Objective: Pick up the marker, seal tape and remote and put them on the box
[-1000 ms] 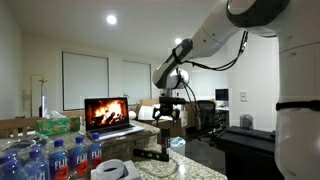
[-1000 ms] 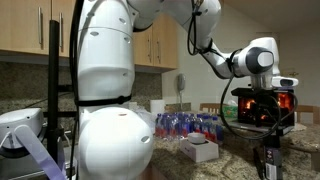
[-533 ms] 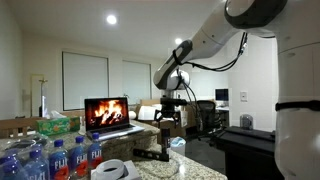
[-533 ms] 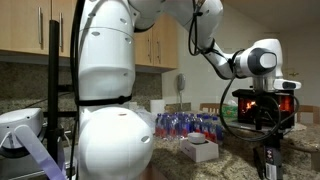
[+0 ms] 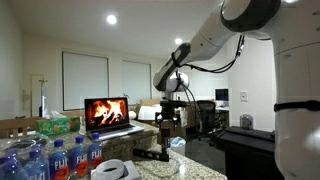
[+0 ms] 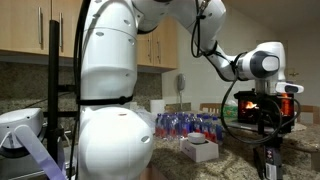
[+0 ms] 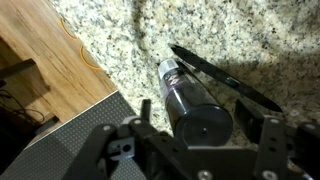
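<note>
Wrist view: one marker (image 7: 186, 90), one remote, end effector (image 7: 207, 117) spread astride marker.

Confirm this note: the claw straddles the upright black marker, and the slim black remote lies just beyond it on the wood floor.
One point is wrong. The remote lies on the speckled granite counter, not the wood floor, as the wrist view shows. The rest holds: the claw straddles the upright black marker, with the remote just beyond it.
</note>
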Tool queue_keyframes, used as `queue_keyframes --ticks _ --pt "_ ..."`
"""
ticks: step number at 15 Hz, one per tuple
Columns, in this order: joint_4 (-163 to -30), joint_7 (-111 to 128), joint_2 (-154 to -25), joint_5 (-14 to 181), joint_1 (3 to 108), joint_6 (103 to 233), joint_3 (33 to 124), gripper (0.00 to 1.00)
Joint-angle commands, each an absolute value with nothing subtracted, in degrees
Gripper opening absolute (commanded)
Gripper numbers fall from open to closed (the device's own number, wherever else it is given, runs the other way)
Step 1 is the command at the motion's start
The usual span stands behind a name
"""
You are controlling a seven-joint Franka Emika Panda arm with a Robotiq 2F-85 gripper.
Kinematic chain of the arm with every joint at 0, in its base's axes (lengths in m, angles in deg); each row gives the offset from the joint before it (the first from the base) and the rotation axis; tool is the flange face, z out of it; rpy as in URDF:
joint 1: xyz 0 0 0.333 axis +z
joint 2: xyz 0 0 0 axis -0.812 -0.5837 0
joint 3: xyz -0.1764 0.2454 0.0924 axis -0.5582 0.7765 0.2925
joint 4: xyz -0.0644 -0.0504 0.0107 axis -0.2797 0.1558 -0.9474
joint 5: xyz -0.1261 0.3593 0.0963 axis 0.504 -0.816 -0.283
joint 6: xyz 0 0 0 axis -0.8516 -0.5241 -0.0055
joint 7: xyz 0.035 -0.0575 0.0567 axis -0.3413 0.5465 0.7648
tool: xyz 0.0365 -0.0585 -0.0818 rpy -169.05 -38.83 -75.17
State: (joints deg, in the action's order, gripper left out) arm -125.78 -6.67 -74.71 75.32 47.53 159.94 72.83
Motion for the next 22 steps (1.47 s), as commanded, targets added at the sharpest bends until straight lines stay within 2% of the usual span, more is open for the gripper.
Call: queue_keyframes --ticks 1,4,5,9,14,22 --pt "-124.0 -4.9 -76.2 73.4 46.8 158.7 73.0 0.54" --pt "-123.3 -5.0 -76.8 73.7 46.8 158.7 73.1 0.34" --pt "-123.1 -5.0 -76.8 73.7 46.8 158.7 73.1 0.31" --pt "-123.2 -4.7 -76.0 74.7 47.1 158.4 73.2 0.31" --pt "-124.6 -0.8 -68.7 82.0 47.9 155.8 74.1 0.31" --pt "-121.7 16.8 -55.6 83.8 50.8 141.1 77.5 0.31"
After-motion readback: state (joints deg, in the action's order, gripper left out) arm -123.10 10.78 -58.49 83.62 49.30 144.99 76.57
